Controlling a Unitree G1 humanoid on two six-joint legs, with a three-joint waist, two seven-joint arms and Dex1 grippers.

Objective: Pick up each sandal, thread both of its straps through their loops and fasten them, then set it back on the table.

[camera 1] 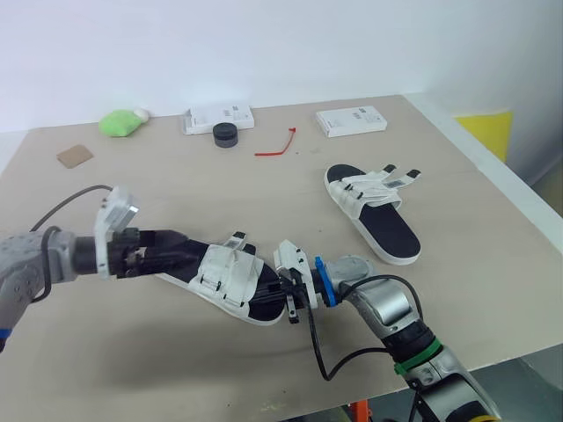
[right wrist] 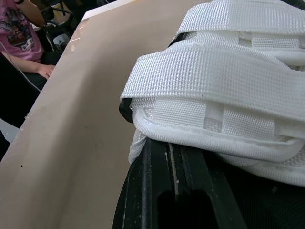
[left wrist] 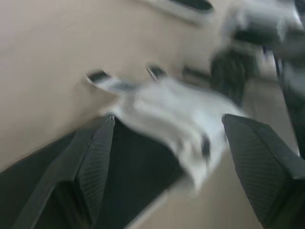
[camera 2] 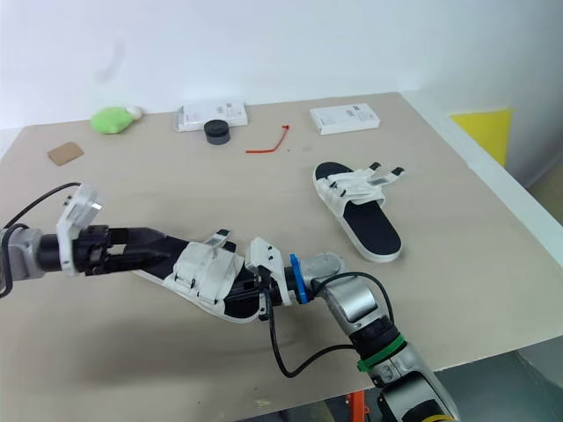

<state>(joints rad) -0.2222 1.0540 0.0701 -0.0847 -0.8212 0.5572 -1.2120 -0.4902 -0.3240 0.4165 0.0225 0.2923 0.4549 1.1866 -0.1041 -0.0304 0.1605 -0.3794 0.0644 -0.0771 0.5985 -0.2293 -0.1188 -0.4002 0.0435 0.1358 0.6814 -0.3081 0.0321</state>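
Note:
A white-strapped sandal with a black footbed (camera 1: 230, 277) lies near the table's front edge between my two grippers. My left gripper (camera 1: 171, 251) reaches in at its heel end. In the left wrist view its fingers (left wrist: 95, 162) stand wide apart, open, either side of the sandal (left wrist: 171, 119). My right gripper (camera 1: 280, 294) is at the toe end, shut, its fingers over the footbed. The woven straps (right wrist: 214, 71) lie folded over the upper right in front of it. A second sandal (camera 1: 374, 211) lies flat to the right, its strap ends loose and sticking out.
Along the back of the table lie a green lump (camera 1: 120, 122), two white boxes (camera 1: 218, 117) (camera 1: 351, 120), a black round cap (camera 1: 225, 134), a red tie (camera 1: 276, 146) and a brown patch (camera 1: 75, 156). A person in a pink shirt (right wrist: 19, 28) sits beyond the table.

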